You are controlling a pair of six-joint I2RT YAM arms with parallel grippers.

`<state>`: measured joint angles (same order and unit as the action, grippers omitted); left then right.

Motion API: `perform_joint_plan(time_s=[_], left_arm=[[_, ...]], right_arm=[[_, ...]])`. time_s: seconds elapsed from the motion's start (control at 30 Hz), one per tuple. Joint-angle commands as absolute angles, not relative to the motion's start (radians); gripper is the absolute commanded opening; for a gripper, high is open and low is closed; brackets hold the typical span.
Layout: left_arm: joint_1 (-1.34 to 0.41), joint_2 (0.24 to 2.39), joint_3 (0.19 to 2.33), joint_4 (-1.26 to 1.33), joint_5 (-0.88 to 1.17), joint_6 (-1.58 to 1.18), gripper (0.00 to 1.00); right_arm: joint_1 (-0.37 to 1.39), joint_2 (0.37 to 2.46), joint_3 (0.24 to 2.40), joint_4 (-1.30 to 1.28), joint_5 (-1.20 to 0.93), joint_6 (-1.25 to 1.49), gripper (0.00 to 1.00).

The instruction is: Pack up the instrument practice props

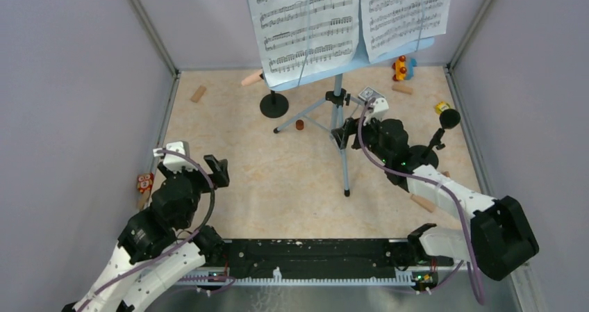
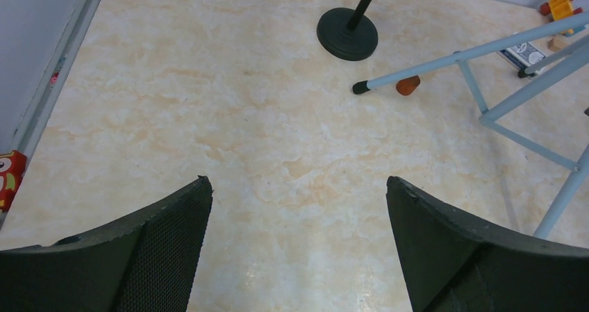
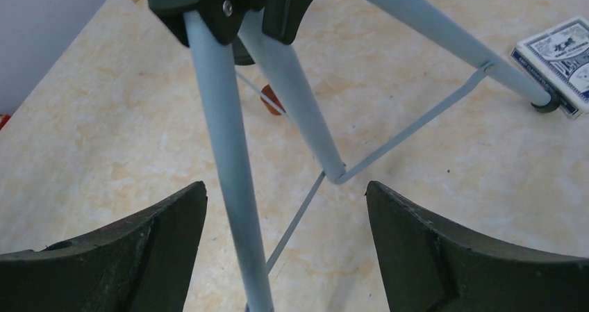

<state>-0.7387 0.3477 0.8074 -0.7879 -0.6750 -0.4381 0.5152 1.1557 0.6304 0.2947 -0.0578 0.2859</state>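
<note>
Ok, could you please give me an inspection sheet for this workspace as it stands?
Surface: beige marbled table, no spills seen.
Job's things: rack upright on tripod, holding pages; black mic on holder at right; second holder at back left; beige mic held up in the second holder.
Clutter: wooden blocks, toy blocks, card box.
Grippers: left gripper, jaws open over bare table; right gripper, jaws open around a tripod leg.
Cables: a cable along each arm.
Surroundings: plain walls.
</note>
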Motion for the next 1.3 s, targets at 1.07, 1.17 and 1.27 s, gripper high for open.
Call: perform_joint_plan(time_s=[1.07, 1.17, 1.27], left_arm=[[-0.73, 0.339, 0.812, -0.747, -0.673, -0.426, 0.99], [-0.73, 0.333, 0.81, -0.748, -0.678, -0.428, 0.99], [-0.724, 0.333, 0.811, -0.747, -0.677, -0.428, 0.99]], right_arm=[[0.665, 1.639, 0.951, 0.675, 0.199, 0.061, 0.17], [0.716, 1.685, 1.009, 0.636, 0.274, 0.059, 0.15], [0.76, 1.728, 1.046, 0.633, 0.321, 0.062, 0.15]])
